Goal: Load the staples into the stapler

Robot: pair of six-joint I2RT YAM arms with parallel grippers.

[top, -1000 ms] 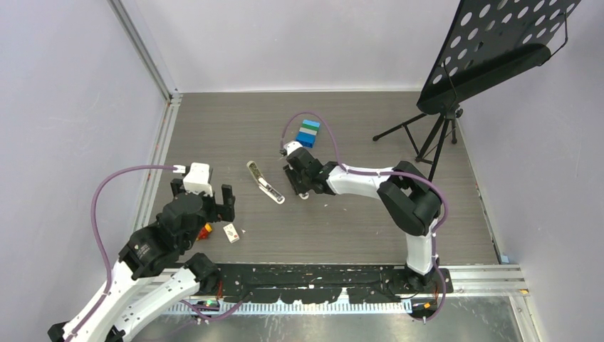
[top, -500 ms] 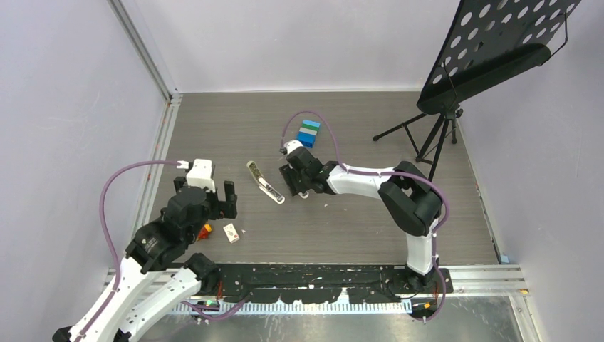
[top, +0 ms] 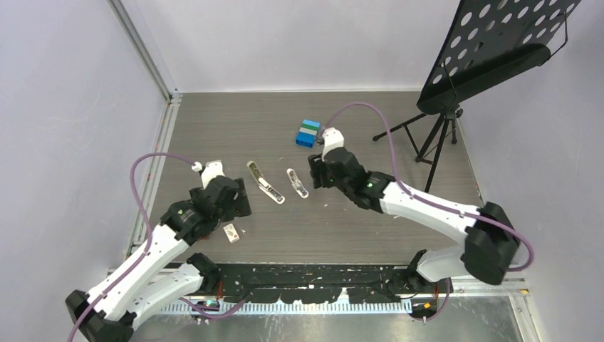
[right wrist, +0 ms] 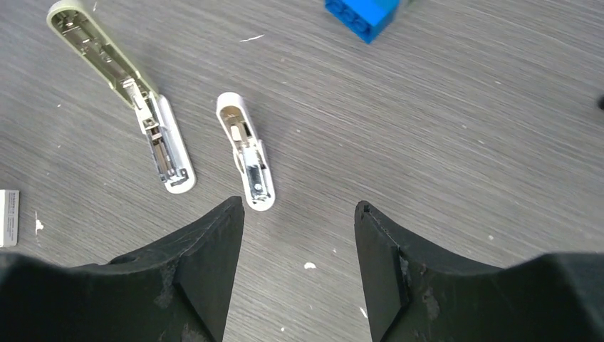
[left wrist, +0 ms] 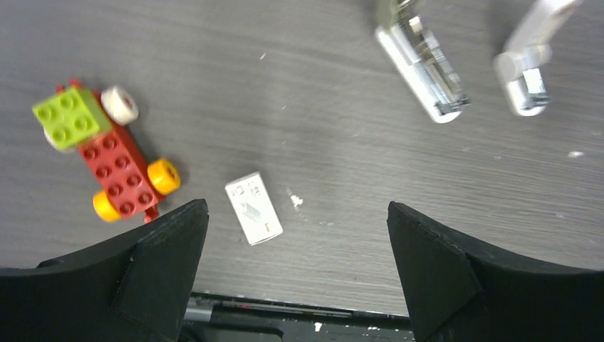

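stapler (top: 265, 182): lies opened flat mid-surface | staples (left wrist: 253, 208): sits on surface near front edge, beside brick car (left wrist: 107, 160) | left pincer (left wrist: 295, 206): gapes wide, empty, above staples | right pincer (right wrist: 298, 206): stands apart, empty, just short of stubby white piece (right wrist: 246, 153)

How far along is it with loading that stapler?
Early on. Done: the stapler lies opened flat, its metal channel showing. In hand: nothing; the left fingers hover open above the staples box, and the right fingers are open and empty too. To do: pick up the staples, slide them into the channel, close the stapler.
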